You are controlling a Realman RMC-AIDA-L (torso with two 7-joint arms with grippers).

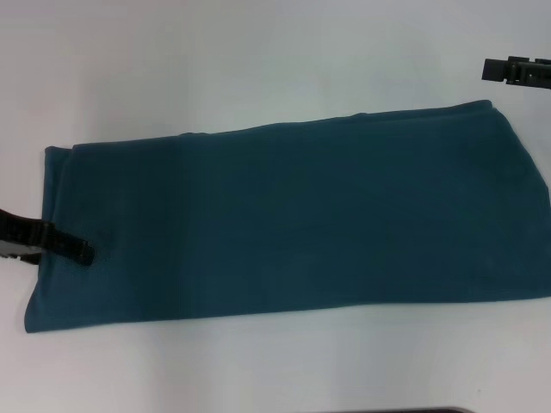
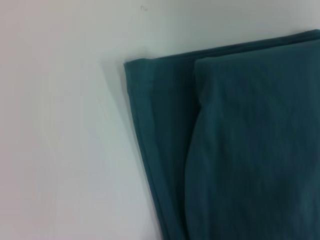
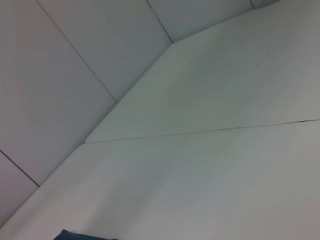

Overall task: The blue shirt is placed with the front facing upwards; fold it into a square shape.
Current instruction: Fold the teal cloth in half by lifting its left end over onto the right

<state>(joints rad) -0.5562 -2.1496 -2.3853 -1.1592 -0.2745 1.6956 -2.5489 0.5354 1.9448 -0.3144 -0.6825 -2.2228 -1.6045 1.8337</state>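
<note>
White tabletop (image 1: 258, 52) filled the scene, and on it lay the one shirt (image 1: 293, 228), already folded lengthwise into a long band running from 9 o'clock to 3 o'clock across the middle of the head view, plain side up with no lettering showing. My left gripper (image 1: 77, 249) sat at 9 o'clock, its tip over the band's short left end; its fingers were parted, not closed on cloth. My right gripper (image 1: 516, 70) hung at 2 o'clock, above the table just off the shirt's far right corner, and whether it was open or closed was unclear to me. The left wrist view showed layered edges (image 2: 150, 125) at that end, so I judged a good fold needed every layer pinched together, then carried straight toward 3 o'clock, keeping the edges aligned. Count: one shirt, two grippers.
</note>
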